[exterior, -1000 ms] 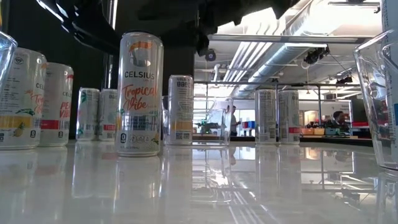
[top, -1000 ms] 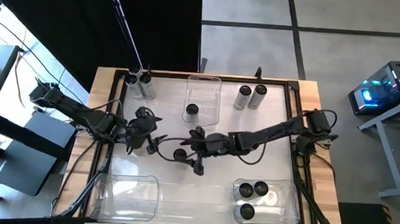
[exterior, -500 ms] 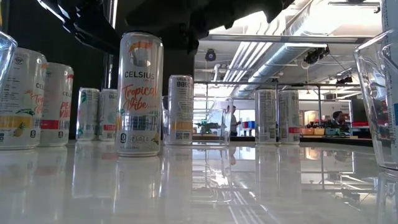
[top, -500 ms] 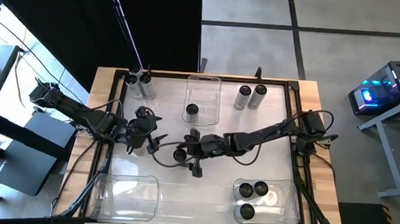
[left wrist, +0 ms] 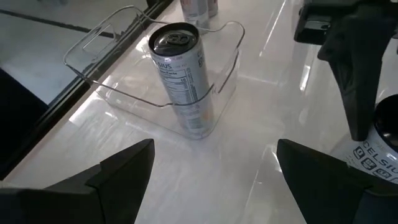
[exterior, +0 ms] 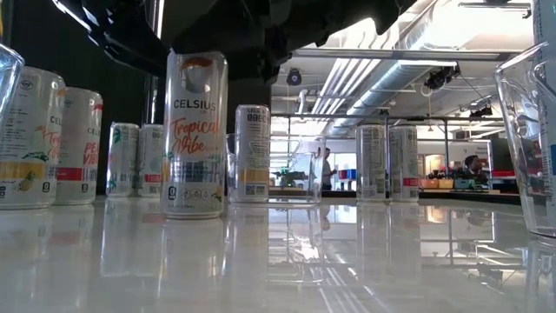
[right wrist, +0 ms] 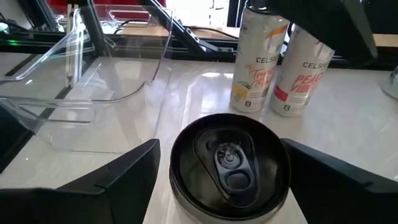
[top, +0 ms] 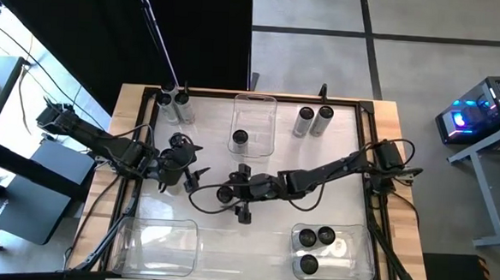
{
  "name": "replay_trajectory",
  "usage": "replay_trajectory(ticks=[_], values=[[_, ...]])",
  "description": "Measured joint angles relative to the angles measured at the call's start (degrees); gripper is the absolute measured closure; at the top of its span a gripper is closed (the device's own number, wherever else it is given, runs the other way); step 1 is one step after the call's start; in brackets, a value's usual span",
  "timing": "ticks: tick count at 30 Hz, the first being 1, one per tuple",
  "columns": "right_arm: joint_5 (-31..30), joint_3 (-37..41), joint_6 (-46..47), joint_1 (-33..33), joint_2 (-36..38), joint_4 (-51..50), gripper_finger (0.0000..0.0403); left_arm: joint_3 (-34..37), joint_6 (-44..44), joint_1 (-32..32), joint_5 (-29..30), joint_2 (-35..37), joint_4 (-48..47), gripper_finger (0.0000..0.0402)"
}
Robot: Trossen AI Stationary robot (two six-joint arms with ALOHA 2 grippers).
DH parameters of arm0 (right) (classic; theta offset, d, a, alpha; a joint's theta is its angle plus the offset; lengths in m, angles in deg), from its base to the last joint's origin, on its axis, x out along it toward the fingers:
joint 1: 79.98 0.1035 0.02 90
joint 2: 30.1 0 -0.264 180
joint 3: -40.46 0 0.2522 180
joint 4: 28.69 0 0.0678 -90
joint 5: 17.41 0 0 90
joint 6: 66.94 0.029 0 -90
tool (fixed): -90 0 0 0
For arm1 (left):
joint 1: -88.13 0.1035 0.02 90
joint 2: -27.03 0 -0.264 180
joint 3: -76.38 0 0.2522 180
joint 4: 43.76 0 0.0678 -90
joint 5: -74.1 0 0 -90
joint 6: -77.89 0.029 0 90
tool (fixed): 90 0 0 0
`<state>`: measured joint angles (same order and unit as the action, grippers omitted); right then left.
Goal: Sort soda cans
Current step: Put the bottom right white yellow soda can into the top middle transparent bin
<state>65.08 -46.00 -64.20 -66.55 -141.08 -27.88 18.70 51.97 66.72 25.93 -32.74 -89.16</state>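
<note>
— Where's the can? Mid-table, the soda can (right wrist: 229,165) stands between the right gripper (top: 230,194)'s spread fingers.

— Advice? Centre it, lower, close squarely — left gripper (top: 190,178) waits open.

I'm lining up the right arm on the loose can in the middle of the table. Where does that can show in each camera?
High view: the can is mid-table, at the right end effector.
Low view: tall "Tropical Vibe" can, left of centre.
Left wrist view: its label at the edge.
Right wrist view: dark top between the fingers.
Shared landmark: the clear bin holding one can.
</note>
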Motion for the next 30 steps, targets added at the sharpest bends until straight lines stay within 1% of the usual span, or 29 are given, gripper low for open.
replay_trajectory(ticks=[4,9,10,13,15,19,24,30], values=[[-0.2,0.0,0.1,0.6,-0.7,0.4,0.0103,0.0,-0.5,0.0,0.0,0.0,0.0,0.0067],[-1.0,0.0,0.3,1.2,-0.7,0.4,0.0155,0.0,-0.5,0.0,-0.1,0.0,0.2,0.0067],[-1.0,0.0,0.5,1.2,-0.7,0.5,0.0161,0.0,-0.5,0.0,-0.1,0.0,0.2,0.0067],[-2.1,0.0,1.6,1.2,-0.8,1.2,0.0161,0.0,-0.5,0.0,-0.1,0.0,0.2,0.0067],[-3.9,0.1,1.5,1.3,-0.1,0.7,0.0161,0.0,-0.6,0.0,-0.1,0.0,0.2,0.0067],[-8.2,0.2,1.1,1.3,5.3,-3.2,0.0161,0.0,-1.0,0.0,-0.1,0.0,0.2,0.0067],[-18.5,0.1,-1.5,1.0,15.4,-12.4,0.0161,0.0,-1.0,0.0,-0.1,0.0,0.0,0.0067],[-28.7,0.0,0.1,-0.8,26.7,-23.3,0.0161,0.0,-1.0,0.0,-0.1,0.0,-0.2,0.0067]])
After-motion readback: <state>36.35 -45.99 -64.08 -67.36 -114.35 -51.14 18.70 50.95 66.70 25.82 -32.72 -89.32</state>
